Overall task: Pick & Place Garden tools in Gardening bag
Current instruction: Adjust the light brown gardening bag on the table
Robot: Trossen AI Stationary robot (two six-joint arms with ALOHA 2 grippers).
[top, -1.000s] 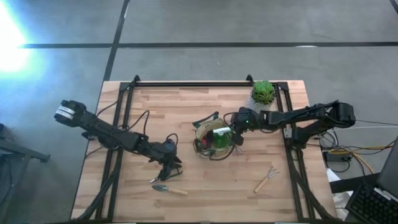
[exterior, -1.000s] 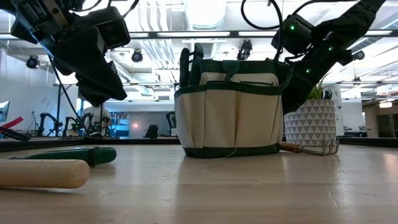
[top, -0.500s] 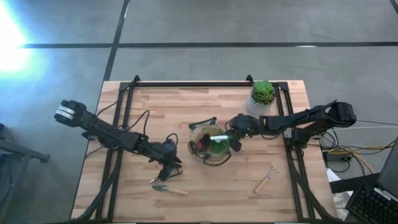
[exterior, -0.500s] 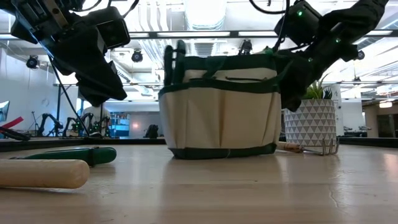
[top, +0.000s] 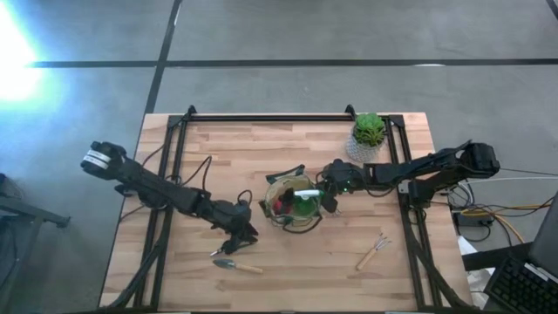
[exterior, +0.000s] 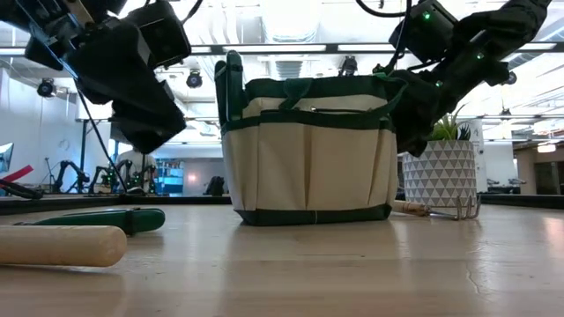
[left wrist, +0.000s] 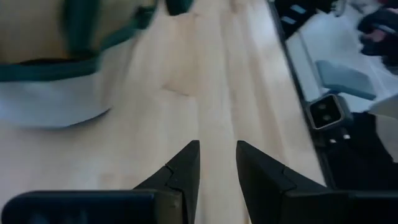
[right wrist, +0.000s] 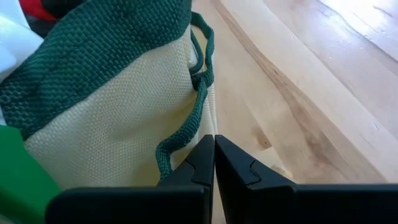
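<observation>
The beige gardening bag (top: 292,202) with dark green trim stands upright on its base mid-table, also in the low view (exterior: 308,150). A green spray bottle (top: 305,202) and a red piece (top: 281,206) show inside it. My right gripper (top: 336,185) is shut at the bag's right side. My left gripper (top: 241,229) hangs open and empty above the table, left of the bag and above a wooden-handled trowel (top: 235,264) that lies flat. A small wooden-handled fork (top: 373,251) lies flat at the near right. My right gripper comes slanting down from the table's right, its shut fingertips (right wrist: 205,152) at the bag's beige side wall (right wrist: 124,137) just below the green rim. A loose green strap (right wrist: 198,106) runs down beside one finger. Whether the fingers pinch it or only push the wall, I cannot tell.
A green plant in a white patterned pot (top: 370,133) stands at the far right, close behind my right arm. Black frame rails (top: 261,117) run along the table's far edge and sides. Bare wood lies between the bag and the near edge.
The bag has slid upright a short way toward the table's left and near edge, with my right gripper following at its right side. My left gripper has shifted slightly toward the bag.
</observation>
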